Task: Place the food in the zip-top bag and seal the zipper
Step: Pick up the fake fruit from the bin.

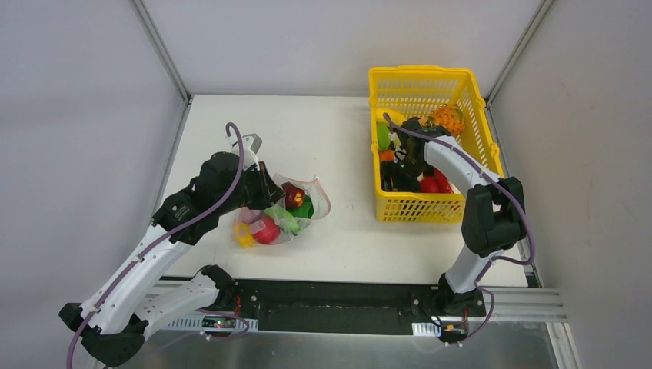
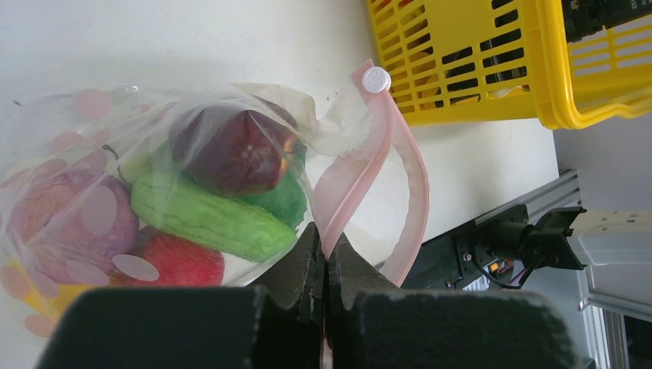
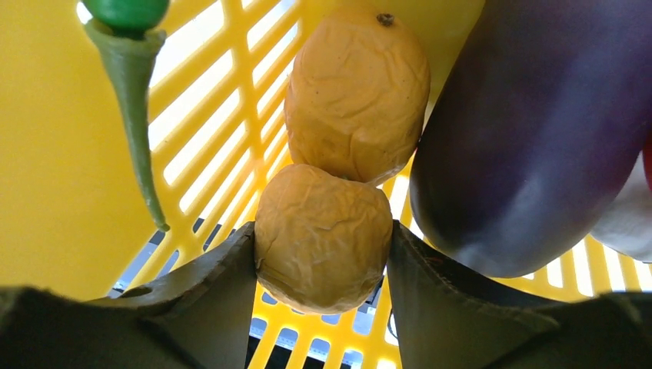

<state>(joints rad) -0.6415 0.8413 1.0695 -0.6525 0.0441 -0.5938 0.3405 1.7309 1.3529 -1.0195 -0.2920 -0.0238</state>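
1. Left gripper point(image 2: 326, 265): fingers pressed together on the zipper point(image 2: 374, 157), whose two pink strips stand apart above the pinch.
2. Zip-top bag point(image 1: 288, 209): lies left of the counter's centre, nearer the near edge, and holds a green cucumber point(image 2: 207, 219), a dark red fruit point(image 2: 231, 150) and a red fruit point(image 2: 173, 263).
3. Right gripper point(image 3: 323, 254): inside the yellow basket point(image 1: 419, 77) at the far right corner, fingers pinching a wrinkled yellow toy point(image 3: 323, 227). A purple eggplant point(image 3: 530, 138) lies just beside it.

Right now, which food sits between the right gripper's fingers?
The lower wrinkled yellow lump, pressed by both fingers. The upper lump, purple eggplant and green chili lie outside them.
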